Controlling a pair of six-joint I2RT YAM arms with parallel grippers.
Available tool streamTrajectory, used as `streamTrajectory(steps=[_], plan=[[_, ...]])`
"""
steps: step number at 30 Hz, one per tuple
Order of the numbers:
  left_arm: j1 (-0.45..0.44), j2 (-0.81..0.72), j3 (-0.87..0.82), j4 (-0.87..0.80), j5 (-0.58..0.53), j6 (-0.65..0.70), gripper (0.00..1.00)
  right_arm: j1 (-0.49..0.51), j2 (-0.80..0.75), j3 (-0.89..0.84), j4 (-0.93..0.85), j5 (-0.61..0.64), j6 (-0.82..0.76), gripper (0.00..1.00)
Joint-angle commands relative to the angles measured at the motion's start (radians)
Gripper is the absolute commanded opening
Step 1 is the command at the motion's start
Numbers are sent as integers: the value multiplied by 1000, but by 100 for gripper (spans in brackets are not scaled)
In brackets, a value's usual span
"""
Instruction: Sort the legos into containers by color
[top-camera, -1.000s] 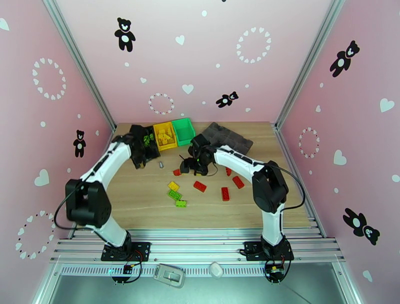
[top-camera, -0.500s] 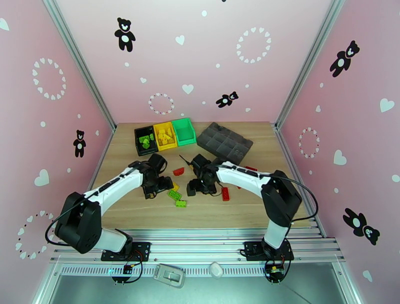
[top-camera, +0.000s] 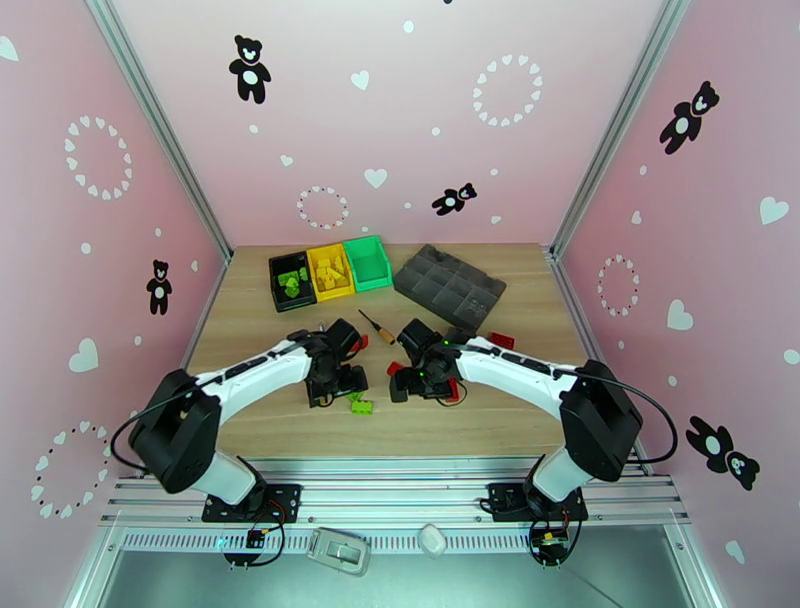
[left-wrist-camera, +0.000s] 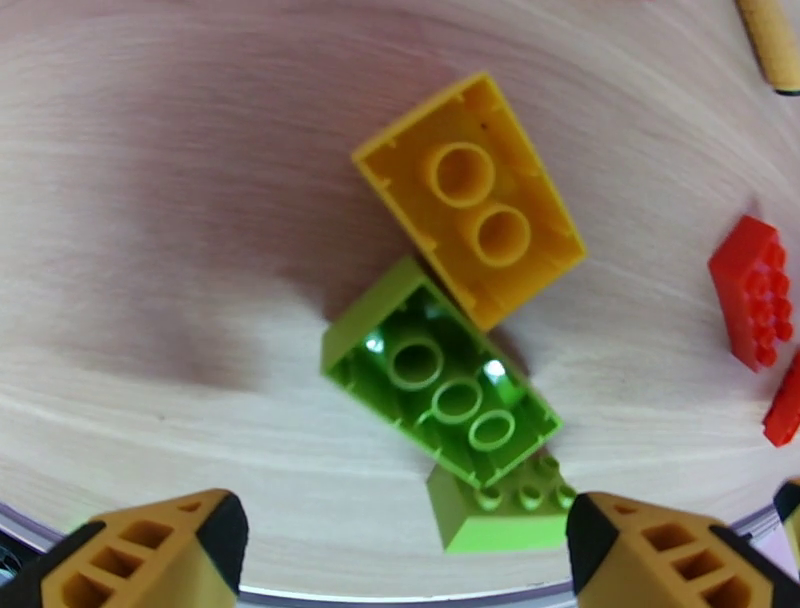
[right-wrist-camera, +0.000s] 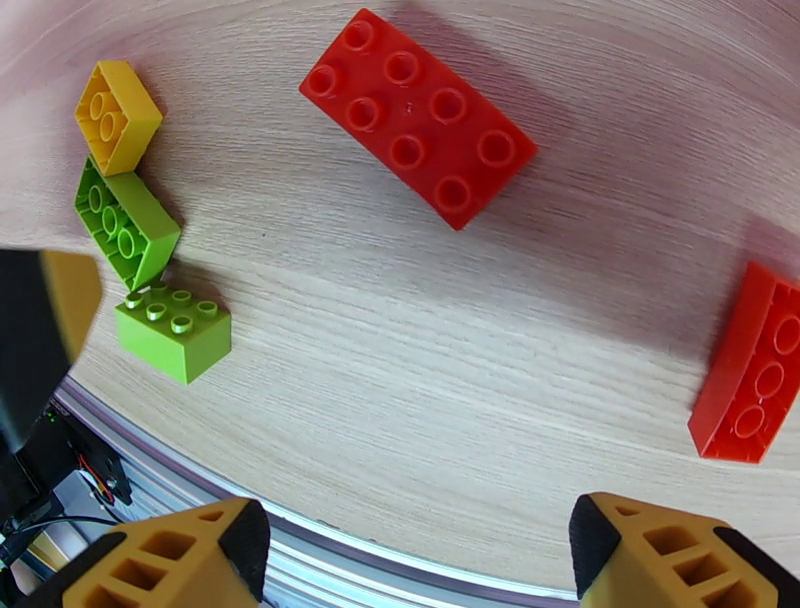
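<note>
Wooden table (top-camera: 260, 420), left pincer (left-wrist-camera: 400, 545) spread over green legos (left-wrist-camera: 440, 390), right pincer (right-wrist-camera: 415, 545) spread, both pulled nearer than before

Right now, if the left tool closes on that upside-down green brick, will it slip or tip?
Probably stiff and light: the upside-down green brick shows a hollow, thin-walled underside. Its glossy walls may slip unless the left tool squeezes flat sides. It touches the yellow brick and a smaller green brick, so lifting or pushing will likely nudge both.
</note>
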Motion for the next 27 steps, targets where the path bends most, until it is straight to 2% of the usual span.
streamTrajectory(steps=[1, 13, 22, 27], plan=[[-6, 38, 26, 21, -23, -25, 89, 2, -39, -12, -13, 21, 18, 84], [-5, 175, 115, 61, 0, -35, 83, 2, -38, -10, -11, 19, 19, 84], [-5, 201, 113, 47, -5, -15, 60, 2, -30, -4, -8, 21, 16, 84], [-4, 195, 125, 37, -16, -6, 52, 2, -11, 3, 4, 10, 13, 84]])
